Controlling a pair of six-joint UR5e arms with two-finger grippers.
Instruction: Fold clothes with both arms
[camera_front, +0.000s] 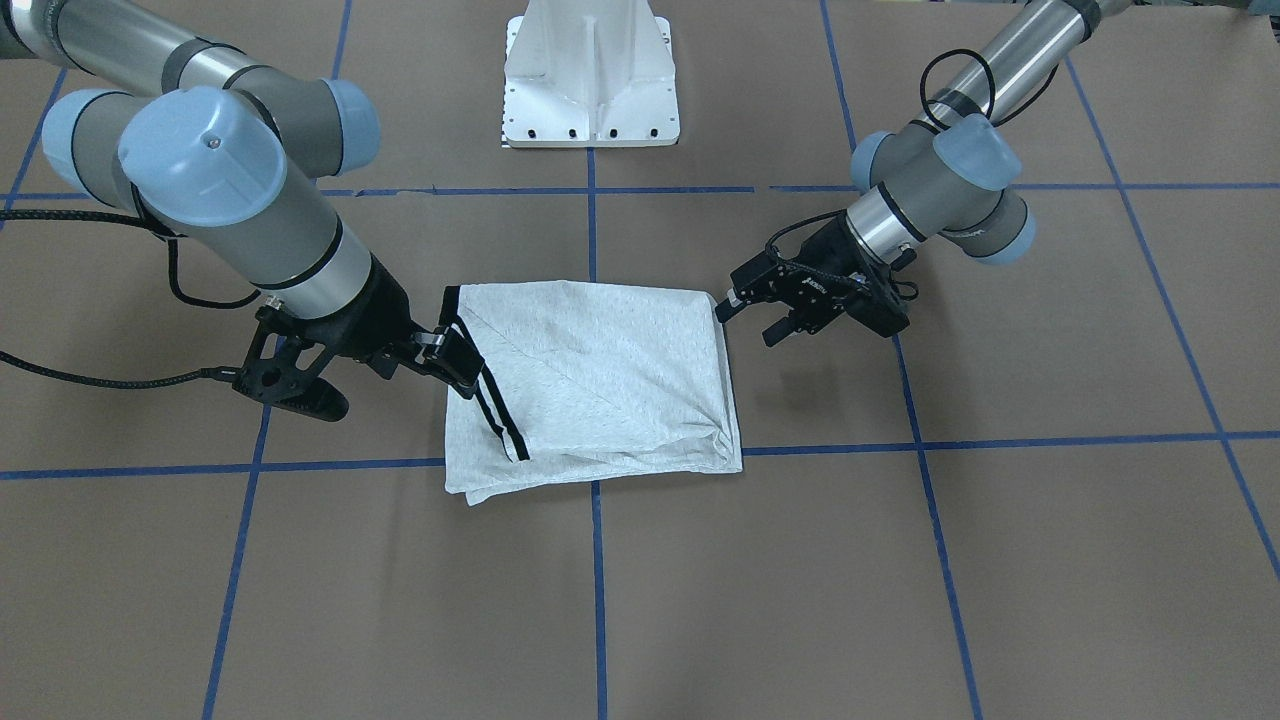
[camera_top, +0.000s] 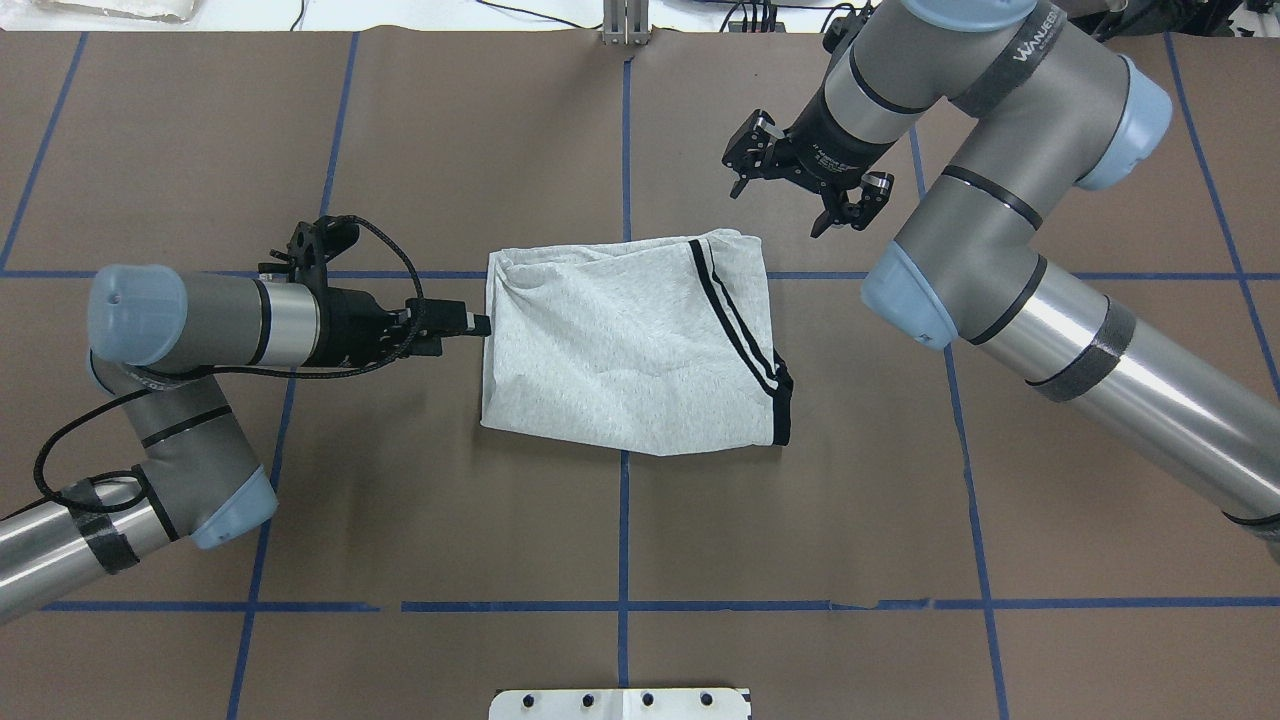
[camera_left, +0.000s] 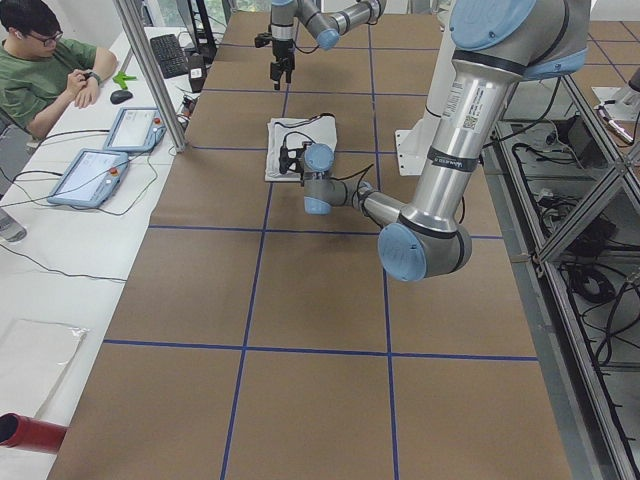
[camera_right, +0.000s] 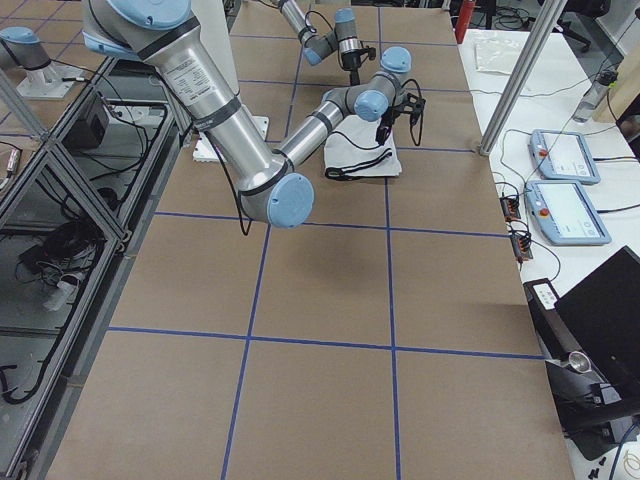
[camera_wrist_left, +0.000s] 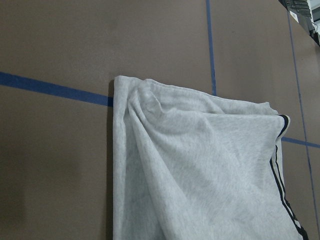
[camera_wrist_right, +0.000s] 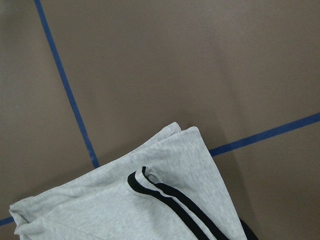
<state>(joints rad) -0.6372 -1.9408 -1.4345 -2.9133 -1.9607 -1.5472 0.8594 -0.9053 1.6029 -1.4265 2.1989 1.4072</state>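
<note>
The clothes are one light grey T-shirt (camera_front: 600, 380) (camera_top: 620, 350), folded into a rough rectangle at the table's middle. Black double stripes (camera_top: 735, 320) run along its right part in the overhead view. My left gripper (camera_top: 478, 324) (camera_front: 748, 320) sits low at the shirt's left edge, open, with nothing between its fingers. My right gripper (camera_top: 780, 208) (camera_front: 462, 362) hangs open above the table, beyond the shirt's far right corner, and holds nothing. The left wrist view shows wrinkled grey cloth (camera_wrist_left: 200, 175). A corner with the stripes (camera_wrist_right: 165, 200) fills the lower part of the right wrist view.
The brown table cover carries a grid of blue tape lines (camera_top: 624, 560). The white pedestal base (camera_front: 590, 90) stands at the robot's side. In the exterior left view a person (camera_left: 40, 70) sits at a side desk with tablets (camera_left: 90, 175).
</note>
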